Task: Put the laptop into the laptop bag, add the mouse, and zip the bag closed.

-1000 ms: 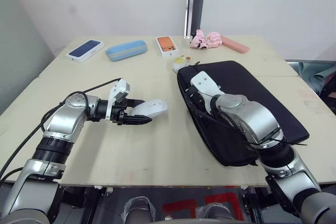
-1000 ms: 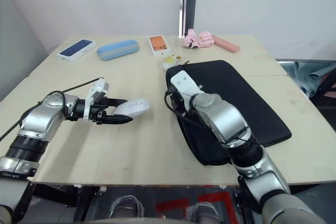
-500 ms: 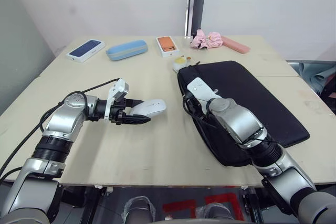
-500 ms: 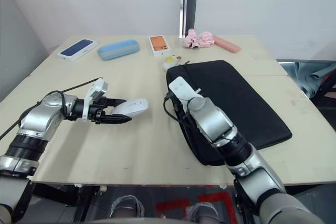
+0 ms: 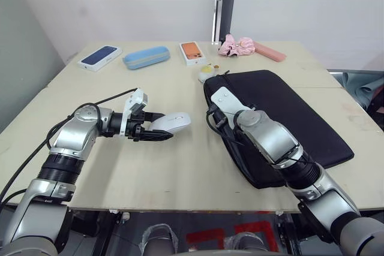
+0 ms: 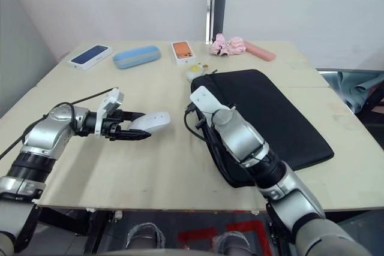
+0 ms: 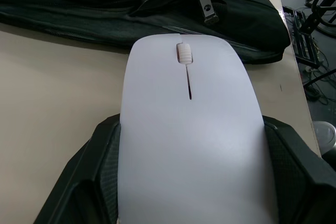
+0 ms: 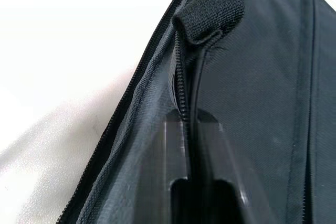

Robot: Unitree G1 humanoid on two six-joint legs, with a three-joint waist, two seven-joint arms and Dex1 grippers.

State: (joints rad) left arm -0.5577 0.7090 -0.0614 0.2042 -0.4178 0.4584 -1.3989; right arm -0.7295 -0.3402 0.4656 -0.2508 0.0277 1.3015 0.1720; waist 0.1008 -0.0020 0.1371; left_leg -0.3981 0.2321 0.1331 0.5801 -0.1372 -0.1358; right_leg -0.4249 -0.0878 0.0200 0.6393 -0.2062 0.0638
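While the left hand (image 5: 157, 132) grips the mouse (image 5: 171, 123), the laptop bag (image 5: 282, 119) lies to its right, its near zipper edge pinched in the closed right hand (image 8: 192, 145).

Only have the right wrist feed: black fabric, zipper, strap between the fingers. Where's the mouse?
Observer: The left gripper holds the mouse, fingers closed on its sides.
Operator: Near the bag?
Observer: It's to the robot's left of the laptop bag, with bare table between them.
Operator: Anything at the bag's far end?
Observer: A small white-and-yellow toy sits right by its far left corner.
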